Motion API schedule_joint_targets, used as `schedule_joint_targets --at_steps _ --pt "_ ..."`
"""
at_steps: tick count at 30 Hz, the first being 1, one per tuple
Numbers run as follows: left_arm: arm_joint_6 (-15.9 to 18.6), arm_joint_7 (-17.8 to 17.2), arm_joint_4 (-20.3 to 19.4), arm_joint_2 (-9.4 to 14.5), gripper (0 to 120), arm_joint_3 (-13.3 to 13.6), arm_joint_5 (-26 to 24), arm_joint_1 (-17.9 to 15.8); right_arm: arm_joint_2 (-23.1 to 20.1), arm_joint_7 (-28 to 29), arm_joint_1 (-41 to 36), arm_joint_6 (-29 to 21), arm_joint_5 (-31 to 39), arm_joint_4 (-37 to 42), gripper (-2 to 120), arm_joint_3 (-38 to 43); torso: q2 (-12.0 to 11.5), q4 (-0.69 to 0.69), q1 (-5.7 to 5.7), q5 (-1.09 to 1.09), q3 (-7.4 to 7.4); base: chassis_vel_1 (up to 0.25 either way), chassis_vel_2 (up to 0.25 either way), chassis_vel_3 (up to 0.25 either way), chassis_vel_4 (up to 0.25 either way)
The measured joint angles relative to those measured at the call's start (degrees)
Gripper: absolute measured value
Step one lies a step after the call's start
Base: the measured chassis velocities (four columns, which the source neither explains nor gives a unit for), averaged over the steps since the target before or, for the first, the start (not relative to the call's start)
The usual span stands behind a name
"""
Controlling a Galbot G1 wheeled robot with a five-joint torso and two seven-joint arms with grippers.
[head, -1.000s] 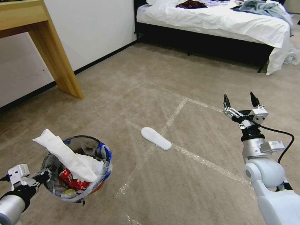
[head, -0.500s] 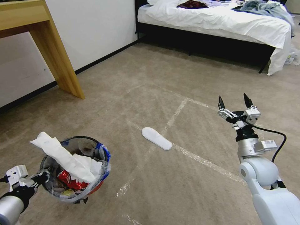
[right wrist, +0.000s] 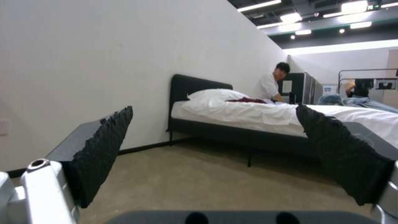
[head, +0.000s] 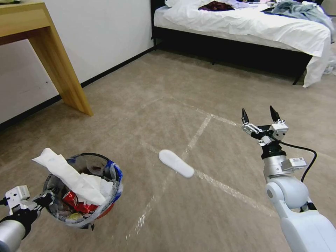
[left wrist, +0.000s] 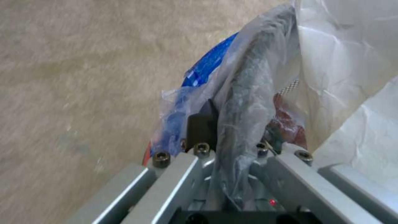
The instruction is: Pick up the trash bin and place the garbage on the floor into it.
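Beige carpet crossed with tape lines is stretching toward a bed. A white slipper is lying mid-floor, its long axis running far-left to near-right. My left gripper is pinching the trash bin rim and bag at near left, liner detail showing up close. My right gripper is hovering spread wide, right of the slipper.

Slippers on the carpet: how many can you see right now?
1. A flat white slipper lies on the floor across a tape line, between the trash bin held by the left gripper and the raised right gripper. Others may lie outside the views.
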Motion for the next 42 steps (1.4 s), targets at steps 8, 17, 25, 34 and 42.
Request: schedule_joint_targets --at_steps 8,17,25,34,42 --pt "-0.31 -0.12 0.13 0.15 1 0.03 -0.02 -0.28 -0.24 0.10 -0.10 0.55 -0.04 0.00 100 0.03 0.00 -0.01 0.00 -0.03 0.01 -0.178 0.161 0.160 -0.178" --pt "-0.38 -0.16 0.15 0.02 1 -0.19 -0.07 -0.10 -0.14 0.06 0.32 0.87 -0.05 -0.39 100 -0.70 0.00 -0.01 0.00 -0.02 -0.01 -0.037 0.040 0.034 -0.040" --pt "-0.42 -0.16 0.35 0.07 1 -0.04 -0.05 -0.36 -0.25 -0.10 0.09 0.95 -0.03 -0.55 100 -0.51 0.00 -0.01 0.00 -0.02 -0.01 0.000 0.000 0.000 0.000" --pt "-0.44 -0.12 0.43 0.10 1 0.01 -0.05 -0.41 -0.04 -0.14 -0.07 0.97 -0.24 -0.54 100 -0.60 0.00 0.00 0.00 -0.02 -0.01 0.000 0.000 0.000 0.000" --pt "-0.50 0.00 0.43 -0.07 1 -0.03 -0.05 -0.24 -0.60 -0.12 0.12 0.97 -0.23 -0.57 100 -1.21 0.00 -0.02 0.00 -0.01 0.00 -0.076 0.055 0.075 -0.051"
